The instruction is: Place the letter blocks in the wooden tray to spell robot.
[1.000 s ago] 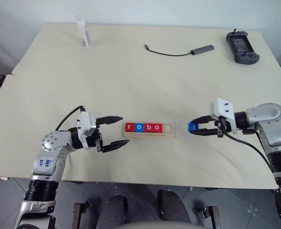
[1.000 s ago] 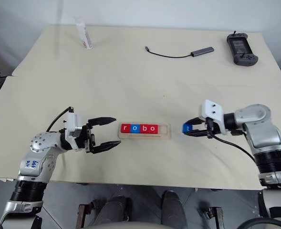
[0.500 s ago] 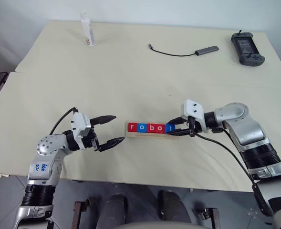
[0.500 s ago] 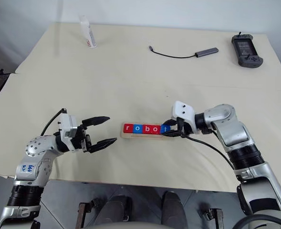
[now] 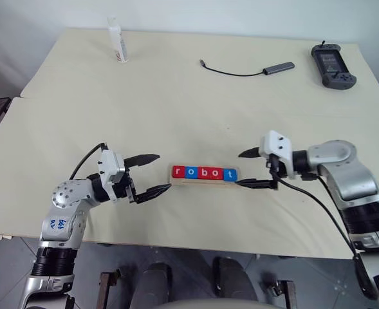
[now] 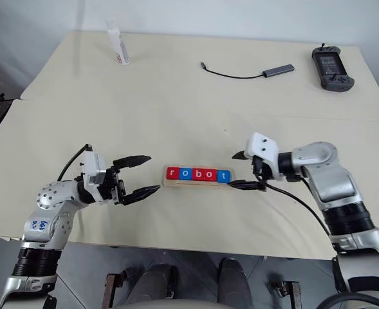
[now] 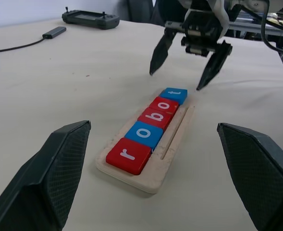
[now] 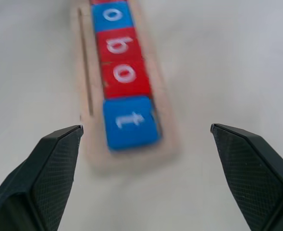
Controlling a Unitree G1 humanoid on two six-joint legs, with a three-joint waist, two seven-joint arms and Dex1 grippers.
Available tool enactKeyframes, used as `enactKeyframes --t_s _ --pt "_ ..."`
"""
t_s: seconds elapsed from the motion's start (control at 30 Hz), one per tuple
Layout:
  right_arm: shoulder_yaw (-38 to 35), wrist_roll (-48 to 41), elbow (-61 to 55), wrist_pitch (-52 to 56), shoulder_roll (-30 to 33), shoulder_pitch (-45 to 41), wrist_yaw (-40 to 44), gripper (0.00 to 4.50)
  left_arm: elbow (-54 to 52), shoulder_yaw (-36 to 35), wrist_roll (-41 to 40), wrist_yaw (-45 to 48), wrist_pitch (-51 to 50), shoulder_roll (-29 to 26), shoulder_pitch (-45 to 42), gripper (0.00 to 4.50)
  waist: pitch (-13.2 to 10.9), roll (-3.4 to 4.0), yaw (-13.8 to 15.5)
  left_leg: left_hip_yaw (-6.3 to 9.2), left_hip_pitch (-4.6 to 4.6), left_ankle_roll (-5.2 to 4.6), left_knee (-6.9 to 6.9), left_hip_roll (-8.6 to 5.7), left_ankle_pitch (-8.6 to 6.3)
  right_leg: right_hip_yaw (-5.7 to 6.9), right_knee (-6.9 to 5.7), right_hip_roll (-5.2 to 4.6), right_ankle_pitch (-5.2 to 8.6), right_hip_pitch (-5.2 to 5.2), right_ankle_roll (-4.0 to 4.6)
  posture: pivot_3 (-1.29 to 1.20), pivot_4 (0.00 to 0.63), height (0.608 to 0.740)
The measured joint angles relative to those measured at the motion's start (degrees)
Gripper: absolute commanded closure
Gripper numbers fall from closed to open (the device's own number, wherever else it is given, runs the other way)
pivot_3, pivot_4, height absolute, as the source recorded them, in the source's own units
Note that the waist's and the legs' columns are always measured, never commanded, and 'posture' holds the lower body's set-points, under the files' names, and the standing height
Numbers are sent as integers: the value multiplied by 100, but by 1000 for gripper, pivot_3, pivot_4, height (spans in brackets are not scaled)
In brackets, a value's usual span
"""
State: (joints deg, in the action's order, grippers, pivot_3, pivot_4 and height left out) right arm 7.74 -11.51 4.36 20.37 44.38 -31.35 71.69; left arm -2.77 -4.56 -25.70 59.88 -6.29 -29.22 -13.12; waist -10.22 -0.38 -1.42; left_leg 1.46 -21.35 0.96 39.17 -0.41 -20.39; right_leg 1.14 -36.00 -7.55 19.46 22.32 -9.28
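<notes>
The wooden tray lies near the table's front edge, with the letter blocks in a row on it reading r, o, b, o, t. The red r block is at the left end and the blue t block at the right end. My right gripper is open just right of the tray's right end, empty, fingers spread either side of the t block's line. My left gripper is open and empty, just left of the tray. From the left wrist camera the tray lies between the fingers with the right gripper beyond it.
A white bottle stands at the table's back left. A grey adapter with a black cable lies at the back centre and a black handheld controller at the back right. Bare tabletop spreads between these and the tray.
My right gripper carried the blue t block left to the tray's right end, let it go there, opened wide and drew back slightly to the right. The left gripper stayed put.
</notes>
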Motion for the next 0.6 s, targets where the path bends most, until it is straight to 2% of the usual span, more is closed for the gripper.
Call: enactKeyframes --t_s 0.17,0.37,0.6 --pt "-215 -346 -561 261 85 558 49 2414 67 67 0 28 5 41 -79 0 0 0 -29 -7 4 0 1 4 0 -3 -6 3 0 1 0 0 150 740" --pt "-123 -621 -1054 669 -4 628 -8 4473 117 118 1 122 10 57 -111 0 0 0 -13 -9 7 1 4 6 1 -6 -5 3 -1 1 2 0 150 740" --pt "316 -314 -604 747 -304 338 -372 4473 152 180 2 231 13 57 -215 0 0 0 -13 -7 4 1 2 3 1 -4 -6 1 -2 2 3 0 150 740"
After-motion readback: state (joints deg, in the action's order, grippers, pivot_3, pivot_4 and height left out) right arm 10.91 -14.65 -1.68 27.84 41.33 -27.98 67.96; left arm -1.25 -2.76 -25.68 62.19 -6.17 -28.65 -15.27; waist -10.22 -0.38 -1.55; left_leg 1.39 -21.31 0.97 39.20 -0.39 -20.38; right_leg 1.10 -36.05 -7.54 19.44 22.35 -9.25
